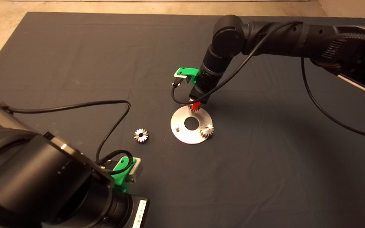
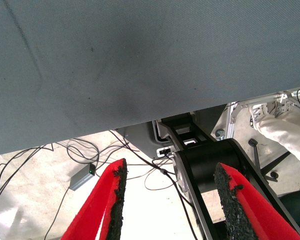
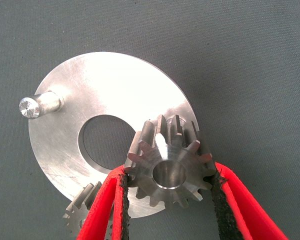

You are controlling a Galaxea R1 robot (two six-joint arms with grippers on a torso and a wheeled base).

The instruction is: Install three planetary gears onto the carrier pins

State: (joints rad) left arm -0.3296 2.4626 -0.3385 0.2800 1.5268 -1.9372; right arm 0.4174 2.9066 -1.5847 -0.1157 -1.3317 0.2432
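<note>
One gear [image 1: 207, 130] sits seated on the disc [image 1: 182, 134]; a second [image 3: 171, 169], pinched by the right gripper [image 3: 170, 200], hangs over the disc's far rim, presumably aligning with a hidden pin. Third gear [image 1: 141, 135] lies beside the disc. Left gripper [image 2: 170, 200] idles, fingers spread.

Your disc [image 3: 115, 100] brushed shiny metal, gear [image 3: 170, 170] machined bright steel, mat [image 1: 74, 63] matt woven cloth, finger pads [image 3: 121, 200] rough black grit.
</note>
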